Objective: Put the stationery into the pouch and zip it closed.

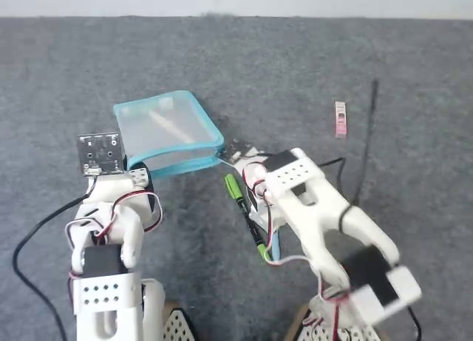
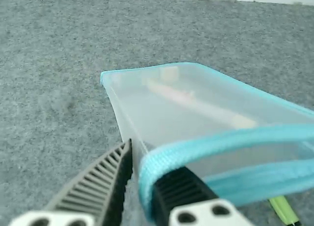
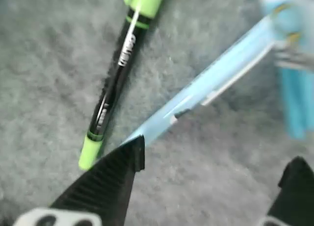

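Observation:
The translucent pouch (image 1: 166,132) with teal trim lies at the back left, a pale stick-shaped item (image 2: 196,104) inside it. My left gripper (image 2: 142,163) is shut on the pouch's (image 2: 206,113) teal zipper edge at its near corner. My right gripper (image 3: 216,167) hangs open just above a light blue pen (image 3: 206,88), which lies on the mat between the fingers. A green and black pen (image 3: 117,74) lies beside it. In the high view the green pen (image 1: 244,206) and the blue pen (image 1: 275,246) lie under the right gripper (image 1: 249,189), near the pouch's right corner.
A small pink eraser (image 1: 340,119) lies on the grey mat at the back right. A thin black cable (image 1: 367,141) runs near it. The mat's pale far edge (image 1: 236,1) is at the top.

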